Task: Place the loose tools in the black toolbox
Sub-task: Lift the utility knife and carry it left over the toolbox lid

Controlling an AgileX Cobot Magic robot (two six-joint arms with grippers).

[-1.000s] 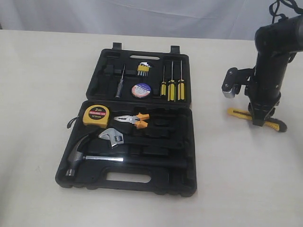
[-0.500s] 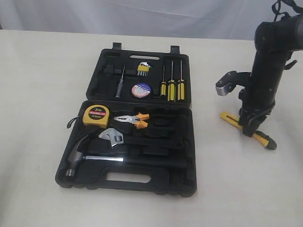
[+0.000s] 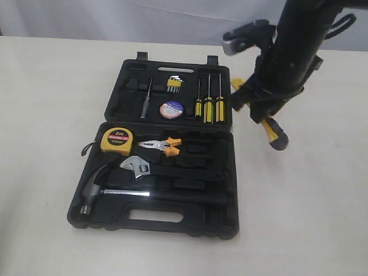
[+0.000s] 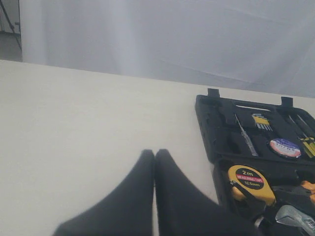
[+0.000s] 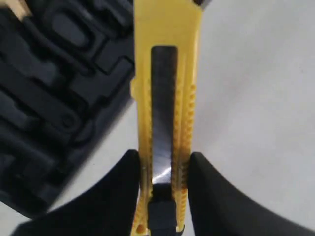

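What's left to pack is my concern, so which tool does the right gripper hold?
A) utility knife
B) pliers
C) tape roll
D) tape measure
A: the right gripper is shut on the yellow-black utility knife beside the black toolbox, while the tape measure, pliers and tape roll already lie inside it.

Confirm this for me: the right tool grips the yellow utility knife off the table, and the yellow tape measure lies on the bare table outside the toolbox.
One part is wrong. The yellow tape measure sits inside the black toolbox, next to the pliers, as the exterior view shows. The rest holds: the right tool grips the yellow utility knife off the table.
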